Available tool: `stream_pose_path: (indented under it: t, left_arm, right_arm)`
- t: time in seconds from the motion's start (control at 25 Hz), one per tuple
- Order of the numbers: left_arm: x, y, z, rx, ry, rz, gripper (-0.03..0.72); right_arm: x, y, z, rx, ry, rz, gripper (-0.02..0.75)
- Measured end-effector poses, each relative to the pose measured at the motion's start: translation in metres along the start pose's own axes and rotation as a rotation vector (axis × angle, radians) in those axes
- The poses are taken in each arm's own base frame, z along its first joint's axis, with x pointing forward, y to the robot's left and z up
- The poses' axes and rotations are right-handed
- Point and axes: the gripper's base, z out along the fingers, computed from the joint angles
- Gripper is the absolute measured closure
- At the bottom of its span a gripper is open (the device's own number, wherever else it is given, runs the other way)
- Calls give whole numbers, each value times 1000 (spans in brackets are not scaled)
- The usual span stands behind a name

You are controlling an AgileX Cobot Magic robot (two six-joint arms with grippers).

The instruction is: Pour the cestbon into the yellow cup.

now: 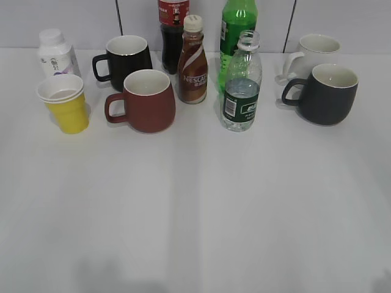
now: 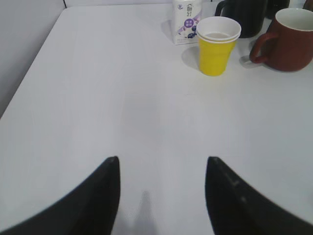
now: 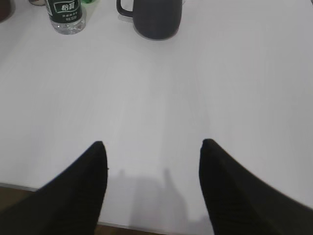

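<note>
The cestbon (image 1: 241, 85), a small clear bottle with a dark green label and no cap, stands upright right of centre; its base shows in the right wrist view (image 3: 66, 14). The yellow cup (image 1: 64, 104) stands upright at the left, also in the left wrist view (image 2: 216, 46). My left gripper (image 2: 161, 161) is open and empty over bare table, well short of the cup. My right gripper (image 3: 152, 144) is open and empty near the table's front edge, far from the bottle. Neither gripper shows in the exterior view.
A dark red mug (image 1: 145, 101) stands beside the cup. Behind are a black mug (image 1: 125, 60), white yogurt bottle (image 1: 56, 54), cola bottle (image 1: 173, 30), Nescafe bottle (image 1: 193, 61), green soda bottle (image 1: 236, 30). A dark grey mug (image 1: 328, 93) and white mug (image 1: 313, 55) stand right.
</note>
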Motion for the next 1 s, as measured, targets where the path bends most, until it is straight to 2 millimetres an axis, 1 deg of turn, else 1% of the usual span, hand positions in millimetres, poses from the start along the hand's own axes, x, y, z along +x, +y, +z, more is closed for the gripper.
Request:
stream_pose_path:
  t: [0.72, 1.0]
  left_arm:
    - [0, 0, 0, 0, 0, 0, 265]
    - [0, 0, 0, 0, 0, 0, 265]
  right_arm:
    - [0, 0, 0, -10, -3, -3, 290]
    - [1, -3, 0, 26, 4, 89, 290]
